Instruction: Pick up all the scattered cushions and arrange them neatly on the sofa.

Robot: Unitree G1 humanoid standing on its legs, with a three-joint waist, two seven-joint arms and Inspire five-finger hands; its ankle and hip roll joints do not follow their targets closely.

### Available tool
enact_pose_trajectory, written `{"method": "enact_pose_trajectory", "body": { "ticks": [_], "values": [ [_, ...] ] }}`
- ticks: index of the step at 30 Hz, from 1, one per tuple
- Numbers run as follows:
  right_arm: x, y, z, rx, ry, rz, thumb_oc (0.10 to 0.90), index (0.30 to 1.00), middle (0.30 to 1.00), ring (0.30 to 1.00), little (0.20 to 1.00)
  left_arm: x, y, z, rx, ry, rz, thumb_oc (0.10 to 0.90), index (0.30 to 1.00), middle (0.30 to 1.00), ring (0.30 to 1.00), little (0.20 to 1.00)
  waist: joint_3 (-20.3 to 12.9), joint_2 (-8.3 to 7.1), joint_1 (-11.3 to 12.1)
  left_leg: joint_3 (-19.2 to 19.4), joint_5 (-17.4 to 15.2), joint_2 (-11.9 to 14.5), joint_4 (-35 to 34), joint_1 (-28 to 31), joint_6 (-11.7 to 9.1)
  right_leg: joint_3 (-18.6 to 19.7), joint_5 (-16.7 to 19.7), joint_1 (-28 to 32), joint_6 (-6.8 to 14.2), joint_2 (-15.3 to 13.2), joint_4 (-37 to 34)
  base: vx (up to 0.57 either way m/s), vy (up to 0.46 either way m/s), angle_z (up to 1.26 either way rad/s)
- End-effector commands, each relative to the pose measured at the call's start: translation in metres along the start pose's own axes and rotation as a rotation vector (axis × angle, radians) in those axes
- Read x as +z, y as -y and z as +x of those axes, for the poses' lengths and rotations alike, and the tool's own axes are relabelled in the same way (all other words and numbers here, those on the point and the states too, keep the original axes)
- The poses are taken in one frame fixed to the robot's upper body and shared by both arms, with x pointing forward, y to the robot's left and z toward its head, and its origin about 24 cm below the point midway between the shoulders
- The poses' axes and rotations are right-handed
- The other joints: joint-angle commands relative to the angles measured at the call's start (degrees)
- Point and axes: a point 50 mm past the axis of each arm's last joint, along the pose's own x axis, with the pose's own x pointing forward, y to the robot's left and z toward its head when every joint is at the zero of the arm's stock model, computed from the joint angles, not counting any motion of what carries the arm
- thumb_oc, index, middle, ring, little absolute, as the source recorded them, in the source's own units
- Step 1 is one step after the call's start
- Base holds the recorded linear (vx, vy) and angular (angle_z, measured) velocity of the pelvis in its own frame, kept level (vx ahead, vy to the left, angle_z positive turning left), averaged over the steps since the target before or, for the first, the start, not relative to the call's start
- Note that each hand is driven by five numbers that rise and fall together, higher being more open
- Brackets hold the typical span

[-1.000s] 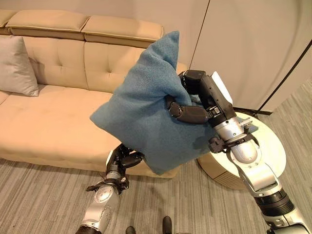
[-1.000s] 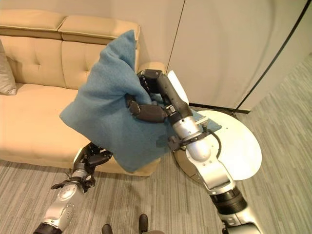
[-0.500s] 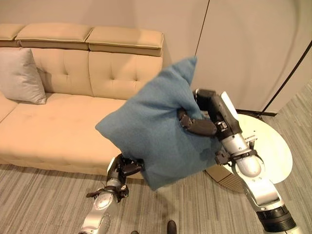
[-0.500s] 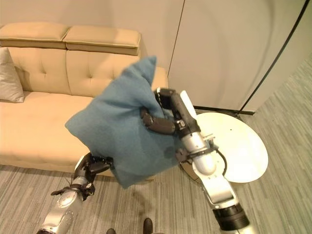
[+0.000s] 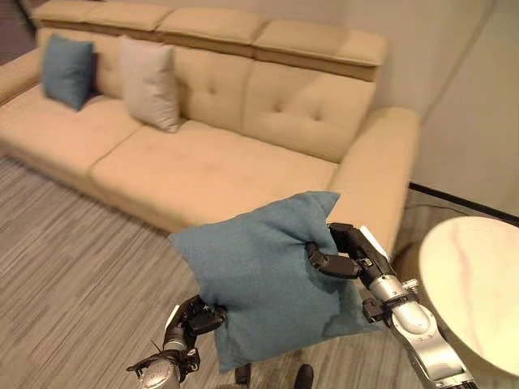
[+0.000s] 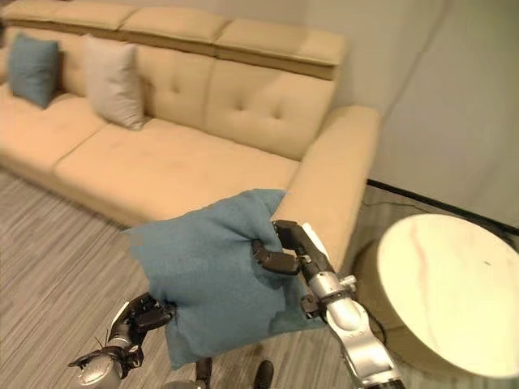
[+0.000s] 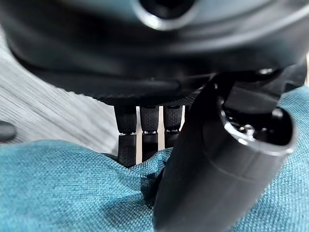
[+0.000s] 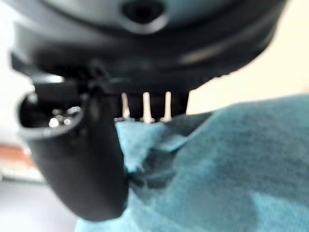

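Nearest, in the lower centre of the left eye view, the large teal cushion (image 5: 268, 288) hangs in the air between both hands, above the striped floor (image 5: 73, 267) and short of the sofa. The left hand (image 5: 197, 318) pinches its lower left edge, fingers curled into the fabric with the thumb pressed against it, as its wrist view shows. The right hand (image 5: 345, 258) grips the cushion's right side, thumb and fingers closed on a fold of cloth.

The cushion faces the camera nearly flat on, tipped so one corner points toward the upper right and another toward the bottom; being roughly square, it has no clear long axis. To seat it well, I would carry it over the empty right-hand seat (image 5: 219, 166), level its lower edge, and lean it upright against the tufted backrest before letting go with both hands together.

To the right stands a round pale side table (image 5: 478, 284). Farther off, in the upper left, a beige cushion (image 5: 150, 83) and a small teal cushion (image 5: 68, 70) already stand against the sofa (image 5: 324, 121) back.
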Motion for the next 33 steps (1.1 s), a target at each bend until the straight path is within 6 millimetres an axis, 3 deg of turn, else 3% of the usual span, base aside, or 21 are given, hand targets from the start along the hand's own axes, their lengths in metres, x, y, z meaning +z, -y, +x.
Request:
{"method": "enact_pose_trajectory", "body": {
  "ticks": [1, 4, 6, 7, 8, 10, 14, 18, 20, 21, 23, 24, 26, 28, 30, 33],
  "values": [
    [0.065, -0.016, 0.022, 0.049, 0.362, 0.054, 0.400, 0.300, 0.300, 0.300, 0.300, 0.071, 0.015, 0.009, -0.144, 0.335, 0.029, 0.400, 0.300, 0.300, 0.300, 0.300, -4.31, -5.13, -1.23, 0.00, -2.42, -1.38, 1.63, 1.82, -0.36, 6.15, -4.42, 1.96, 6.42, -2.99, 2.16, 0.19, 0.256, 0.49],
    [0.066, -0.026, 0.026, 0.075, 0.364, 0.053, 0.400, 0.300, 0.300, 0.300, 0.300, 0.072, 0.009, 0.008, -0.133, 0.332, 0.055, 0.400, 0.300, 0.300, 0.300, 0.300, -4.00, -6.58, 0.04, -0.51, -3.28, -2.51, 1.02, 2.81, 1.03, 8.52, -5.55, 1.27, 6.54, -4.08, 6.33, 0.11, 0.185, 0.04],
    [0.064, -0.026, 0.024, 0.070, 0.358, 0.053, 0.400, 0.300, 0.300, 0.300, 0.300, 0.078, 0.012, 0.010, -0.150, 0.344, 0.077, 0.400, 0.300, 0.300, 0.300, 0.300, -3.21, -7.37, -0.82, -2.42, -3.92, -3.29, 1.85, 2.92, 1.64, 14.33, -6.11, -0.12, 6.36, -2.35, 9.10, 0.07, 0.058, 0.13],
    [0.064, -0.026, 0.024, 0.070, 0.358, 0.053, 0.400, 0.300, 0.300, 0.300, 0.300, 0.078, 0.012, 0.010, -0.151, 0.344, 0.078, 0.400, 0.300, 0.300, 0.300, 0.300, -3.33, -7.38, -0.83, -2.42, -3.79, -3.30, 1.86, 2.69, 1.67, 14.32, -5.97, -0.33, 6.36, -2.36, 9.06, 0.11, 0.065, 0.44],
    [0.063, -0.027, 0.026, 0.076, 0.351, 0.042, 0.400, 0.300, 0.300, 0.300, 0.300, 0.079, 0.014, 0.012, -0.160, 0.343, 0.102, 0.400, 0.300, 0.300, 0.300, 0.300, -3.18, -7.58, -1.79, -3.56, -4.43, -4.00, 1.72, 3.26, 2.22, 21.44, -6.21, -2.30, 6.58, 0.60, 10.03, 0.12, 0.075, 0.73],
    [0.064, -0.028, 0.028, 0.088, 0.354, 0.034, 0.400, 0.300, 0.300, 0.300, 0.300, 0.079, 0.015, 0.014, -0.163, 0.341, 0.119, 0.400, 0.300, 0.300, 0.300, 0.300, -3.42, -7.48, -2.25, -4.35, -4.47, -4.44, 0.98, 3.76, 2.50, 24.85, -5.27, -4.08, 6.63, 2.39, 9.61, 0.14, 0.057, 0.46],
    [0.065, -0.027, 0.028, 0.092, 0.356, 0.025, 0.400, 0.300, 0.300, 0.300, 0.300, 0.079, 0.020, 0.016, -0.173, 0.338, 0.131, 0.400, 0.300, 0.300, 0.300, 0.300, -2.69, -7.21, -3.52, -6.54, -4.46, -5.59, -0.81, 6.46, 2.66, 26.01, -3.19, -9.05, 7.09, 5.14, 9.98, 0.19, 0.013, 0.13],
    [0.056, -0.024, 0.021, 0.070, 0.327, 0.019, 0.400, 0.300, 0.300, 0.300, 0.300, 0.070, 0.023, 0.014, -0.187, 0.317, 0.129, 0.400, 0.300, 0.300, 0.300, 0.300, -2.56, -7.53, -4.53, -9.20, -6.58, -7.02, 0.99, 7.88, 2.39, 25.15, -3.20, -6.55, 6.29, 3.78, 8.35, 0.16, -0.056, 0.74],
    [0.053, -0.020, 0.019, 0.062, 0.313, -0.004, 0.400, 0.300, 0.300, 0.300, 0.300, 0.064, 0.021, 0.011, -0.179, 0.295, 0.113, 0.400, 0.300, 0.300, 0.300, 0.300, -2.45, -7.54, -5.30, -6.58, -9.89, -6.20, 9.57, 5.92, 0.79, 23.90, -3.90, -4.53, 5.75, 2.19, 8.37, 0.19, -0.104, 0.74],
    [0.053, -0.020, 0.019, 0.062, 0.313, -0.004, 0.400, 0.300, 0.300, 0.300, 0.300, 0.064, 0.021, 0.011, -0.179, 0.295, 0.113, 0.400, 0.300, 0.300, 0.300, 0.300, -2.43, -7.49, -5.33, -6.60, -10.14, -6.13, 10.01, 5.73, 0.77, 23.85, -3.91, -4.51, 5.74, 2.25, 8.38, 0.15, -0.071, 0.45],
    [0.050, -0.017, 0.018, 0.038, 0.294, -0.009, 0.400, 0.300, 0.300, 0.300, 0.300, 0.061, 0.021, 0.011, -0.165, 0.283, 0.107, 0.400, 0.300, 0.300, 0.300, 0.300, -1.15, -7.89, -5.24, -0.09, -8.16, -2.23, 23.86, -0.72, -0.55, 22.65, -4.96, -1.99, 4.37, 1.43, 8.40, 0.12, -0.069, 0.49],
    [0.048, -0.016, 0.017, 0.033, 0.286, -0.007, 0.400, 0.300, 0.300, 0.300, 0.300, 0.059, 0.021, 0.011, -0.162, 0.277, 0.106, 0.400, 0.300, 0.300, 0.300, 0.300, -1.23, -8.21, -5.36, 1.76, -8.28, -0.97, 24.65, -1.62, 0.01, 22.47, -5.36, -1.32, 4.19, 1.21, 8.27, 0.18, -0.054, 0.20],
    [0.045, -0.014, 0.016, 0.018, 0.267, -0.011, 0.400, 0.300, 0.300, 0.300, 0.300, 0.056, 0.020, 0.011, -0.158, 0.259, 0.112, 0.400, 0.300, 0.300, 0.300, 0.300, -1.96, -8.58, -5.26, 4.03, -9.51, 0.92, 21.93, -3.17, 1.05, 22.20, -6.17, 0.08, 4.33, 0.93, 7.53, 0.15, 0.004, 0.14],
    [0.044, -0.014, 0.015, 0.013, 0.262, -0.012, 0.400, 0.300, 0.300, 0.300, 0.300, 0.054, 0.019, 0.011, -0.151, 0.249, 0.122, 0.400, 0.300, 0.300, 0.300, 0.300, -2.33, -8.61, -5.15, 4.27, -8.66, 1.09, 19.46, -3.42, 0.97, 22.30, -6.47, 0.69, 4.46, 1.04, 7.17, 0.21, 0.056, 0.17],
    [0.044, -0.010, 0.015, -0.017, 0.261, -0.010, 0.400, 0.300, 0.300, 0.300, 0.300, 0.055, 0.017, 0.011, -0.140, 0.250, 0.135, 0.400, 0.300, 0.300, 0.300, 0.300, -3.10, -7.59, -4.35, 3.24, -2.51, 1.36, 10.00, -4.93, -0.68, 22.60, -8.02, 2.83, 4.77, 2.16, 6.46, 0.37, 0.134, 0.02],
    [0.045, -0.007, 0.014, -0.042, 0.267, -0.006, 0.400, 0.300, 0.300, 0.300, 0.300, 0.059, 0.018, 0.011, -0.136, 0.268, 0.131, 0.400, 0.300, 0.300, 0.300, 0.300, -3.07, -7.36, -3.84, 2.23, -0.41, 0.88, 7.09, -5.55, -1.15, 23.53, -9.15, 4.35, 4.78, 2.39, 6.79, 0.20, 0.098, 0.02]
  ]
}}
